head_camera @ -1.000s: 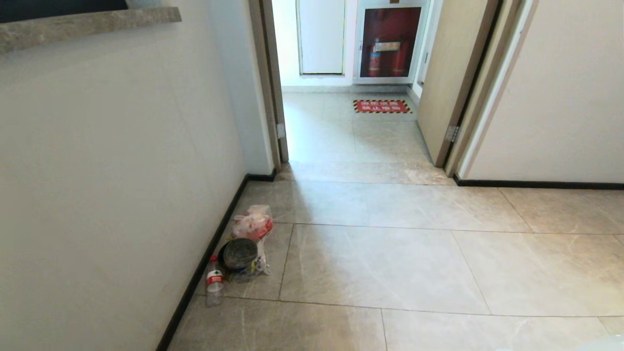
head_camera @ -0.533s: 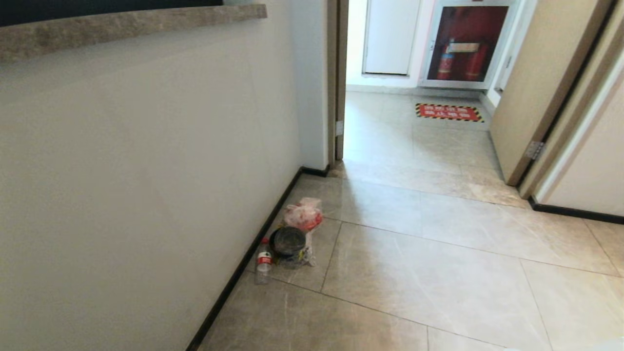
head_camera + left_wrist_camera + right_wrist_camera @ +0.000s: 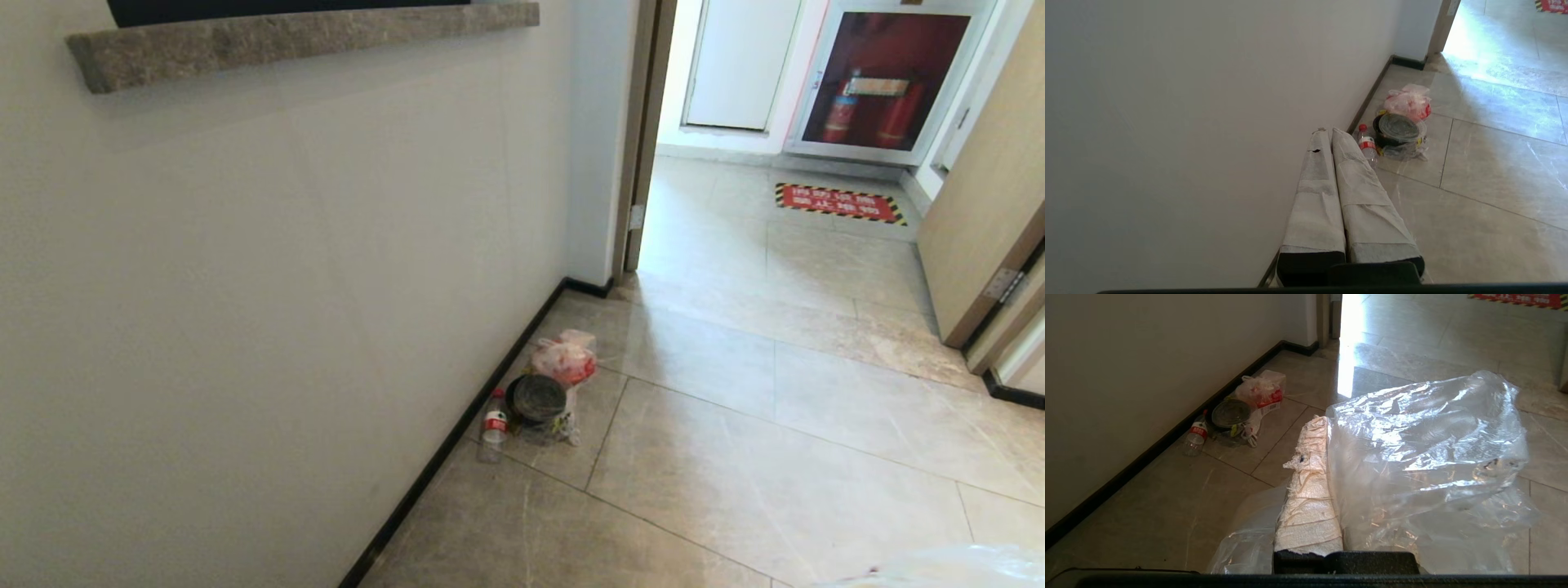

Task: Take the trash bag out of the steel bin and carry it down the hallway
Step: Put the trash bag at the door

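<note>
The trash bag, thin clear crumpled plastic, billows over my right gripper, which is shut on it. One cloth-wrapped finger shows; the bag hides the other. An edge of the bag peeks into the bottom right corner of the head view. My left gripper is shut and empty, pointing along the white wall toward a small pile of rubbish. The hallway floor is glossy beige tile. The steel bin is out of view.
Against the left wall's black baseboard lie a red-and-white plastic bag, a black round lidded container and a water bottle. Ahead are a doorway, a red floor sign, a fire-extinguisher cabinet and an open wooden door.
The whole head view has slid to the right, so the camera has turned toward the left wall. The bag's edge now shows in the lower right corner.
</note>
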